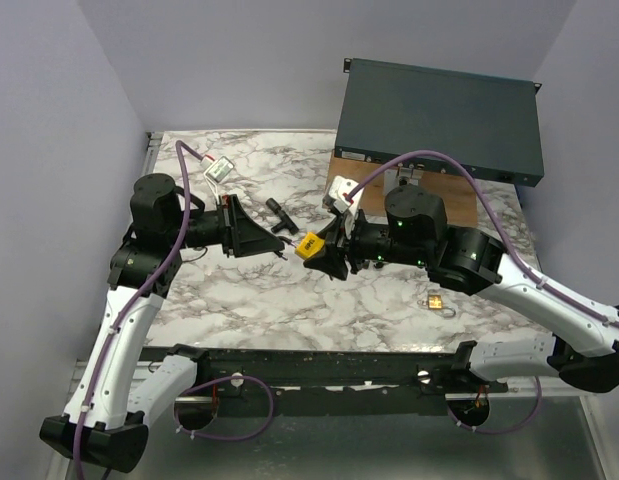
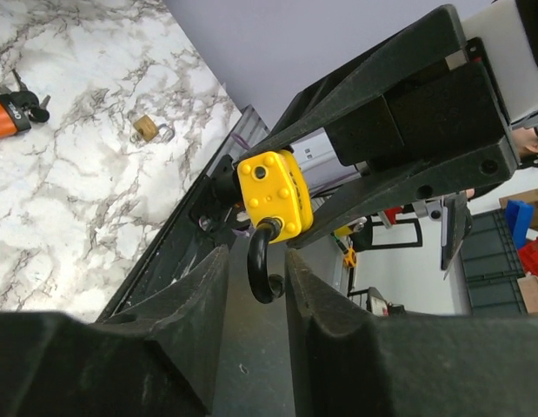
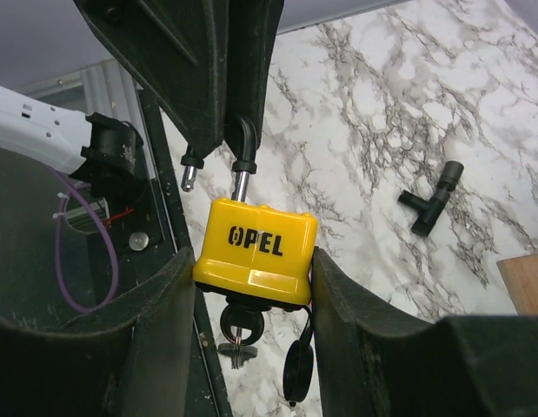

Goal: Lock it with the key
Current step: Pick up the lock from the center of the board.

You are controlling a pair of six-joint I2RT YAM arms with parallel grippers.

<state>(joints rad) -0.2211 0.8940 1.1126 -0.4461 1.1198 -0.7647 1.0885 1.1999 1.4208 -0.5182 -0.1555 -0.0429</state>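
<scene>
Evidently the locking was only partly done: the right claw (image 3: 253, 269) gripped the yellow OPEL padlock (image 3: 255, 243) by its body, holding it above the marble tabletop (image 3: 381, 95) between the two arms, with a key (image 3: 241, 328) seated in its underside. Its shackle (image 3: 240, 184) stood open, one leg clear of the body. The left claw (image 2: 255, 256) bracketed that shackle, though whether it actually pinched it could not be told. What remained, apparently, was pressing the shackle home and turning the key.
</scene>
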